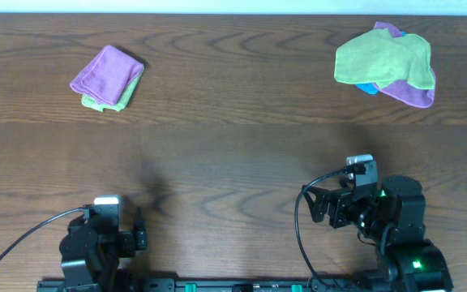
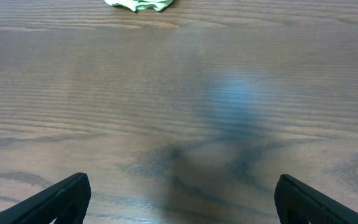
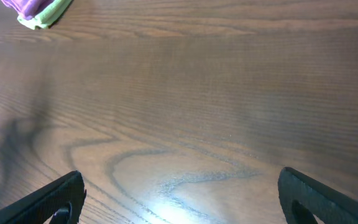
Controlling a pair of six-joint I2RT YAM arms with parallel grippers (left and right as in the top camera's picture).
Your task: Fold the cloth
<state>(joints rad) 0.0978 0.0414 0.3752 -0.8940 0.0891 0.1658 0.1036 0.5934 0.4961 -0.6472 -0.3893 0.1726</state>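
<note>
From overhead, you have the cloth [image 1: 104,69], the mauve one, at the far left of the wooden table [image 1: 233,146]. It is already folded into a small rectangle and lies on top of a folded green cloth [image 1: 108,101]. At the far right sits a loose heap: a lime-green cloth [image 1: 379,58] draped over a violet cloth [image 1: 416,93], with a blue scrap [image 1: 367,87] peeking out beneath. Your left gripper [image 1: 132,234] and right gripper [image 1: 327,204] sit at the near edge, well apart from all the cloths.

In the left wrist view, the 2 fingers stand spread wide at the bottom corners with only bare wood between them. The hand is released and holds nothing. A sliver of green cloth shows at the top edge.

In the right wrist view, the jaws are likewise wide apart and empty. The mauve cloth on its green neighbour shows small in the top left corner, far off.

As I judge it, the fold looks finished and your 2 arms look parked. If you want it tighter, the left arm must reach far forward and pinch only the 1 mauve layer, not the green cloth beneath.
</note>
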